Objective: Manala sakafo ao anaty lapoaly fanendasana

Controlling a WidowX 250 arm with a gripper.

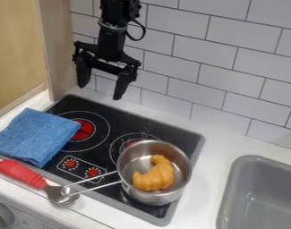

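We hold our gripper (100, 91), fingers apart, above the stove's (120, 121) far side; the croissant (155, 177) lies in the pot (160, 198).

A white counter (211, 156) carries a stovetop (118, 123) and red-handled utensil (20, 173).

I see one blue cloth (35, 136) at nine o'clock, one red-handled spoon (20, 173) at eight, two red dials (70, 163) at seven and one sink (236, 190) at four. One pot (162, 197) with one croissant (155, 177) is at six.
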